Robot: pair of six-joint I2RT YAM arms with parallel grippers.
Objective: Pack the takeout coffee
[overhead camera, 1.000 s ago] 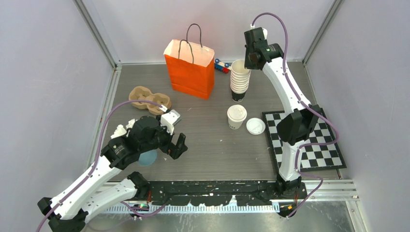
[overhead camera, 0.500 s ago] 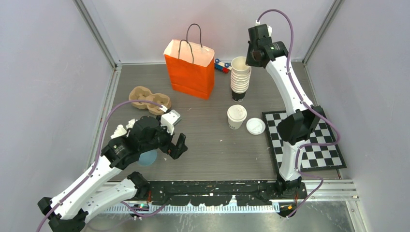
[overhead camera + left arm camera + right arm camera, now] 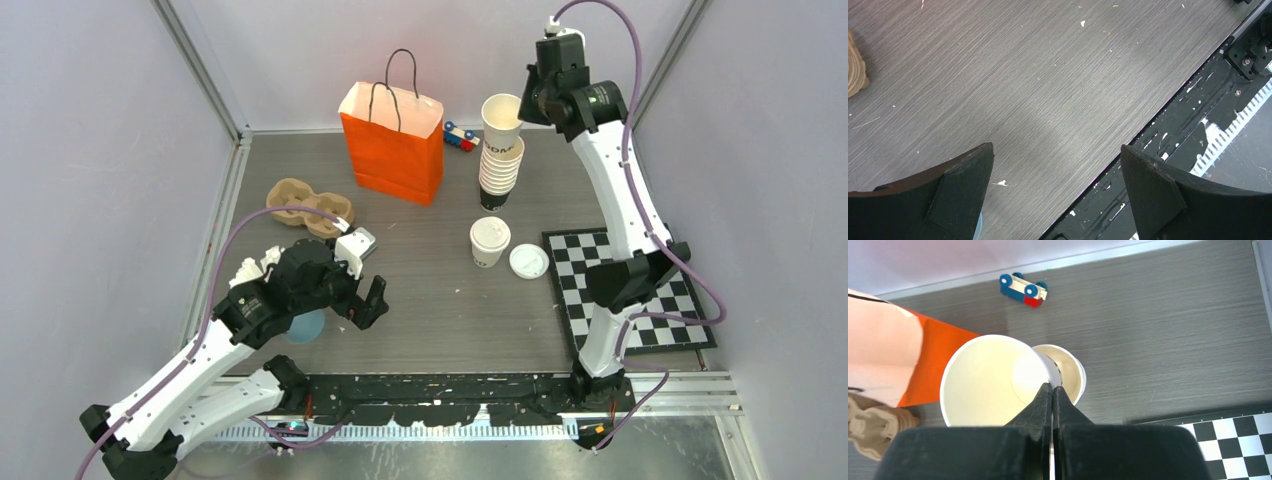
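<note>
Right gripper (image 3: 1052, 387) risen, top paper cup (image 3: 983, 380) lifted from cup stack (image 3: 498, 170).
Clamped on its rim, cup upright, right of orange bag (image 3: 395, 150); lidded coffee cup (image 3: 489, 241) near-right of bag, closer to right arm; left gripper (image 3: 1057, 147) spread, empty.

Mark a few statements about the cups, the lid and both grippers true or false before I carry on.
1. The right gripper pinches the rim of a lidless cup held above the stack. True.
2. The left gripper holds a lid. False: it is open and empty above the table.
3. The lidded cup is inside the orange bag. False: it stands on the table.
4. A loose lid lies beside the lidded cup. True.
5. The cardboard carrier holds a cup. False: it is empty.
</note>
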